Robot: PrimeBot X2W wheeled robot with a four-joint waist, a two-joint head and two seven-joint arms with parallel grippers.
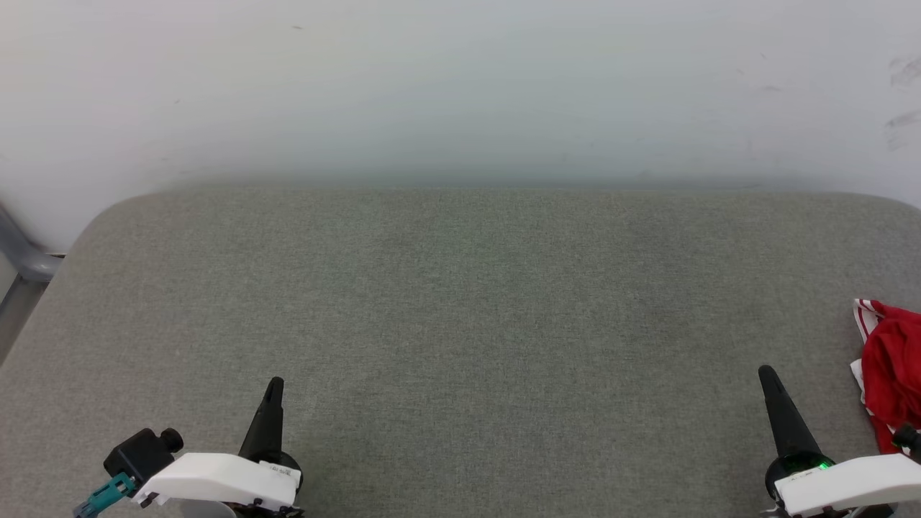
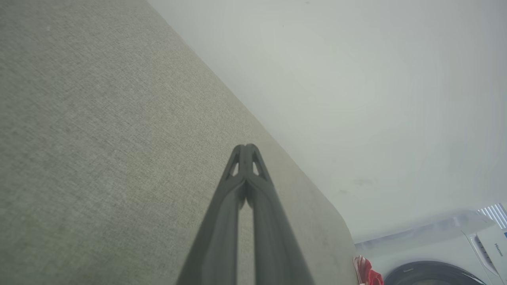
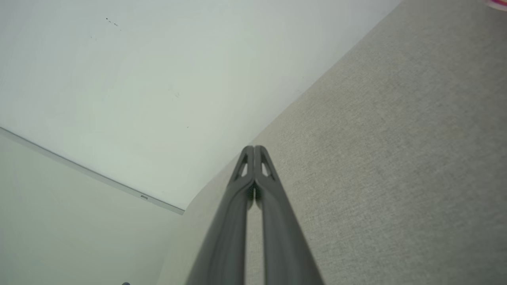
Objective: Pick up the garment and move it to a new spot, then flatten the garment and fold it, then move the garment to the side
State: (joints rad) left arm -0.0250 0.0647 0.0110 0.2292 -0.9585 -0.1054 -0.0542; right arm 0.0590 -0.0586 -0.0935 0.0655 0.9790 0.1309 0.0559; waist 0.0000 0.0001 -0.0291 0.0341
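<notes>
A grey woven-fabric worktop [image 1: 460,302] with rounded corners stands against a plain white wall [image 1: 460,79]. The crumpled red garment with white-striped trim [image 1: 891,374] lies bunched at the worktop's far right edge, cut off by the frame; none of its lettering can be seen. It is just to the right of the right end effector [image 1: 767,374] and well apart from the left end effector [image 1: 274,385].

In each wrist view, the left end effector [image 2: 246,147] and the right end effector [image 3: 254,147] have their dark fingers clenched tip to tip, grasping nothing.

The left wrist view catches a scrap of the garment [image 2: 370,275] beside a white appliance with a dark round door [image 2: 431,273]. Small grey writing [image 2: 498,249] on its panel seems to read "Hisense".
</notes>
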